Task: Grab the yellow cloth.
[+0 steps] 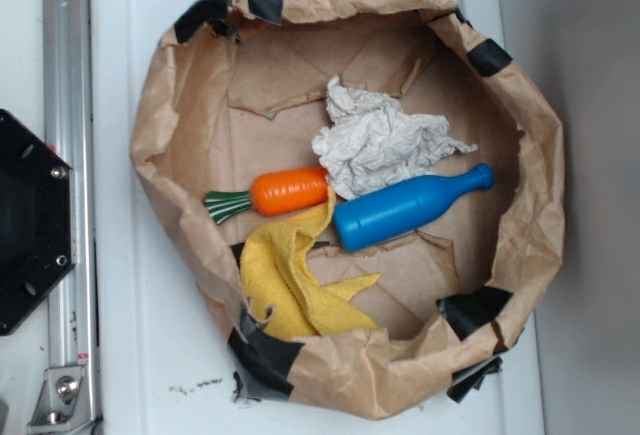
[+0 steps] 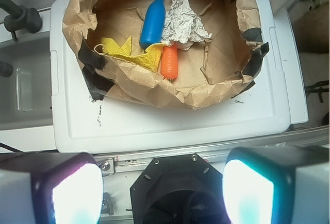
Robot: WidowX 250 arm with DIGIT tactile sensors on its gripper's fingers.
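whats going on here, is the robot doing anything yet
Not yet. The claw is open and hangs well back from the brown paper bowl, holding nothing. Inside the bowl the yellow cloth lies untouched near the rim, one corner reaching up between the toy carrot and the blue bottle. A crumpled white paper wad sits just beyond them.

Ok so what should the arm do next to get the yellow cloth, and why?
Probably travel forward over the paper bowl toward the yellow cloth. The wrist view shows the open fingers well back from it, and the cloth lies beside the carrot.
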